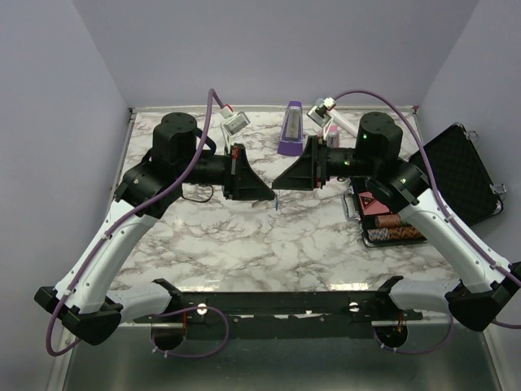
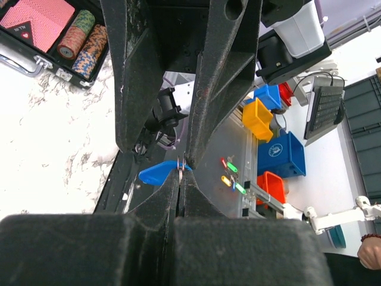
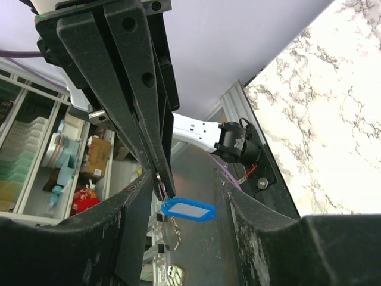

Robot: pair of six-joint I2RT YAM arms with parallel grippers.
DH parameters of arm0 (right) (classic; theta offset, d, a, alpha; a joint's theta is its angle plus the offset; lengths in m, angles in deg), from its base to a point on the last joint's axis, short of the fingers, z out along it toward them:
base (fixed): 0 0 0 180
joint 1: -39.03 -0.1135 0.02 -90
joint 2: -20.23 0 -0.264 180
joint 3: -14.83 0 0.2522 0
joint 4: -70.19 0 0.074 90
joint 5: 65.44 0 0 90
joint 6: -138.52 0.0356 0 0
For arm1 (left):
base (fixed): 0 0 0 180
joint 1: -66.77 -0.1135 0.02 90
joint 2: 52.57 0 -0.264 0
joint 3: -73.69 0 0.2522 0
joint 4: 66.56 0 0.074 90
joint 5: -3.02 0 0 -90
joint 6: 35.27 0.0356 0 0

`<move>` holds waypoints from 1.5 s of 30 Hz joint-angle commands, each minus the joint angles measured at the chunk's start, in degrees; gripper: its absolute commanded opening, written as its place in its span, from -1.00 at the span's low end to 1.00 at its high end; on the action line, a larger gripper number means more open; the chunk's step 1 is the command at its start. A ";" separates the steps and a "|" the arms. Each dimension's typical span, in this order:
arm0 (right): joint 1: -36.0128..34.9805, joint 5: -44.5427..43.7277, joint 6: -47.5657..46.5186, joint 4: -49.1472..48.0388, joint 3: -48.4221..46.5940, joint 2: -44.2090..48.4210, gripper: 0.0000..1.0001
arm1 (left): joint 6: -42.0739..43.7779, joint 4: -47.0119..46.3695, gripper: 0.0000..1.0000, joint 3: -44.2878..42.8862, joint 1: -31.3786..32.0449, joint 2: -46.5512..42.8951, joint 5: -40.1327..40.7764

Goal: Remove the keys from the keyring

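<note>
My left gripper is shut on a small metal keyring, pinching it at its fingertips above the middle of the table. The bright-blue oval key tag with a pale label hangs from that ring; it also shows in the left wrist view and as a tiny blue speck from above. My right gripper is open, its fingers spread either side of the tag and the left fingertips, touching neither. From above, the right gripper meets the left tip to tip.
A purple metronome stands at the back centre, with a pink one beside it. An open black case with poker chips and cards lies at the right; it also shows in the left wrist view.
</note>
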 commanded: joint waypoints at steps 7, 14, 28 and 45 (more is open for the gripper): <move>-0.21 0.57 2.22 -3.65 0.40 1.51 -0.14 | -0.26 -0.83 -1.00 0.42 -0.93 -0.94 2.43; -0.30 2.33 2.22 -4.09 2.07 1.33 -0.24 | -1.22 -1.62 -1.00 0.68 -1.11 -0.94 2.43; -0.30 3.47 0.11 -2.42 2.86 0.63 -0.71 | -1.67 -2.07 -1.00 0.59 -1.11 -0.32 2.34; -0.30 6.02 -0.77 -1.90 1.11 -0.43 -0.99 | -1.67 -0.92 -0.08 0.24 -2.77 0.12 2.34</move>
